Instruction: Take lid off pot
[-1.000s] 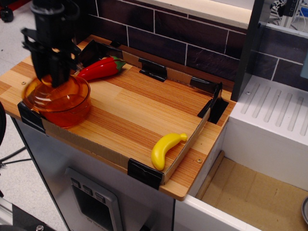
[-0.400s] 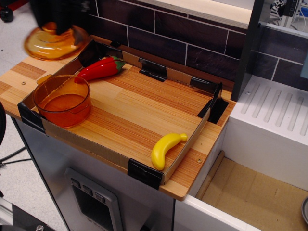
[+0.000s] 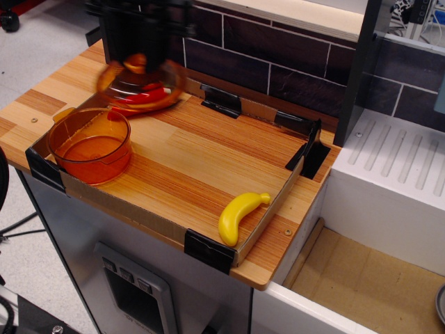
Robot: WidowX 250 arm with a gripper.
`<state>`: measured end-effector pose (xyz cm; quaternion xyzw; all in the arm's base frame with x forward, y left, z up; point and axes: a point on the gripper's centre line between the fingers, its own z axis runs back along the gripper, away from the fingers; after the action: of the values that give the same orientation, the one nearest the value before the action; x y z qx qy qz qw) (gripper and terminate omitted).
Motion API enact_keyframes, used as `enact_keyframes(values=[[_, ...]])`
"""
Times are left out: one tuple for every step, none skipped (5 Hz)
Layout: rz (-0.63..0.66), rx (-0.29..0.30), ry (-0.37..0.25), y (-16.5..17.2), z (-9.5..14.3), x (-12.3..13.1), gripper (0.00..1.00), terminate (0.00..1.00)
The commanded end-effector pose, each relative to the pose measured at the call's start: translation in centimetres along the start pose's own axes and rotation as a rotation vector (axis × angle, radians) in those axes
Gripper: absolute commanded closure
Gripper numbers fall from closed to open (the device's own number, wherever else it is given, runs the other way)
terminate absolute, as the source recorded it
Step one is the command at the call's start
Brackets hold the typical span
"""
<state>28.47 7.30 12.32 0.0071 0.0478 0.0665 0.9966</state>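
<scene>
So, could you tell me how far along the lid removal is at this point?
The main step looks done: the pot stands open at the board's left corner with nothing on it. In hand: the gripper holds the lid by its knob, in the air above the red pepper, blurred with motion. Left: setting the lid down on the board and releasing it.

Blurred, boxy all-black end effector (image 3: 139,61), details indistinct

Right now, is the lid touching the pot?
Apart. The only view shows the lid, blurred, held up under the gripper near the back wall, while the pot stands open at the front left corner with bare wood between them.
</scene>
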Motion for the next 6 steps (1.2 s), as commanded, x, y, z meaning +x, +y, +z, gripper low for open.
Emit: enact_keyframes(values=[[-0.058, -0.034, -0.066, -3.3, -0.1, 0.4, 1.0, 0.0], [-0.05, 0.0, -0.073, -1.6, -2.3, 0.6, 1.0, 0.0], [-0.076, 0.022, -0.077, -0.8, -4.0, 0.4, 1.0, 0.0], [-0.075, 0.013, -0.047, -1.3, -5.7, 0.4, 1.0, 0.0], [-0.058, 0.002, -0.004, -2.9, -6.6, 0.6, 1.0, 0.0], [-0.047, 0.012, -0.005, -3.0, -7.2, 0.8, 1.0, 0.0]])
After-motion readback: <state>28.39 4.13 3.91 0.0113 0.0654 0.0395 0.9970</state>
